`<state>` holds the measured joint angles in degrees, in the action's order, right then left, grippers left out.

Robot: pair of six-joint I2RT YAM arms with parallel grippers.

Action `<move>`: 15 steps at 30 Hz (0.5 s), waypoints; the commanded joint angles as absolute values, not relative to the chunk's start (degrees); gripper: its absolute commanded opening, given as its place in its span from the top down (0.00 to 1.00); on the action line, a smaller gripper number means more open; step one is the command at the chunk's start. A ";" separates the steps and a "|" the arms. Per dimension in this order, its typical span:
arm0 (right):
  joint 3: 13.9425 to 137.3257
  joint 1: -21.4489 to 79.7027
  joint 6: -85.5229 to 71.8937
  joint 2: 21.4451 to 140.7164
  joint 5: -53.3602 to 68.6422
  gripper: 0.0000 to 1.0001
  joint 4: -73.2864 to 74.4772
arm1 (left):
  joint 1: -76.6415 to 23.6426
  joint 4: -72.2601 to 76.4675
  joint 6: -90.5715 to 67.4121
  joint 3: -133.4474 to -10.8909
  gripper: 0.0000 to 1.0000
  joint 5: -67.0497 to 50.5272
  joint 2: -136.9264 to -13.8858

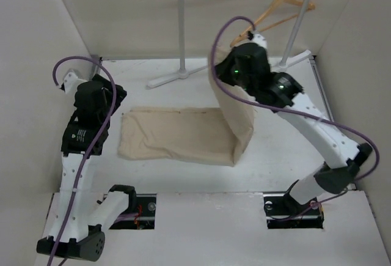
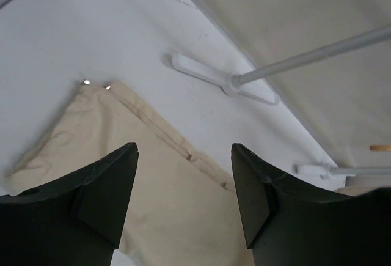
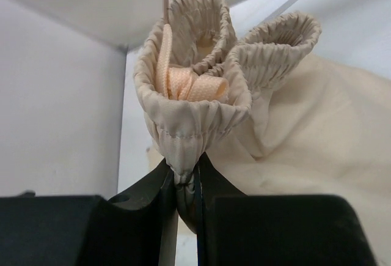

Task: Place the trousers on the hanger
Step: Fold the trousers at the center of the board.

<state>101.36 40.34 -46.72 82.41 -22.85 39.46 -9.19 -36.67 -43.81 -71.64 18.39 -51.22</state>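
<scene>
The beige trousers (image 1: 183, 134) lie on the white table, legs stretched to the right. Their right end is lifted up. My right gripper (image 1: 235, 64) is shut on the gathered leg cuffs and holds them high, close below the wooden hanger (image 1: 278, 10). The hanger hangs tilted from the rack bar at the back right. My left gripper (image 1: 113, 95) is open and empty, hovering above the waist end of the trousers (image 2: 177, 217).
A white tube rack (image 1: 181, 27) stands at the back, with its feet (image 1: 177, 73) on the table; a foot also shows in the left wrist view (image 2: 226, 82). Beige walls close in the left, right and back sides.
</scene>
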 commanded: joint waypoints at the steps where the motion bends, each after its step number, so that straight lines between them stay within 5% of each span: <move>1: 110.53 49.14 -47.37 90.84 -25.49 0.85 38.32 | -4.45 -37.71 -42.71 -73.13 0.39 17.05 -50.10; 9: 129.80 62.25 -48.51 111.94 -17.25 0.80 36.83 | 8.73 -38.41 -42.72 -74.18 0.39 14.42 -49.04; 15: 128.70 66.93 -51.50 122.70 -7.73 0.34 33.05 | 11.47 -38.94 -41.84 -73.30 0.38 15.82 -49.39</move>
